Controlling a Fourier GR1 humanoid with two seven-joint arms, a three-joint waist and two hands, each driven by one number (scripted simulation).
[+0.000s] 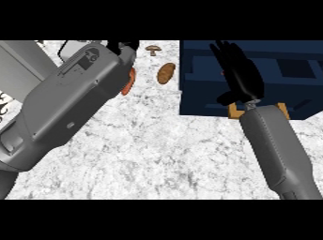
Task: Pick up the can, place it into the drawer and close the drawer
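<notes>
The dark blue drawer [303,101] stands pulled out at the upper right, with a yellow handle [283,110] at its near edge. My right hand [239,75] lies over the drawer's front part, open, fingers straight and pointing away from me, holding nothing. My left forearm crosses the left side of the view; only a black bit of the left hand [126,45] shows at the top edge. A red-orange rounded object [128,82], possibly the can, peeks out from behind that forearm, mostly hidden.
A brown oval food item [165,73] and a small mushroom [152,48] lie on the marble counter [157,150] between my arms. A grey panel [8,61] stands at the upper left.
</notes>
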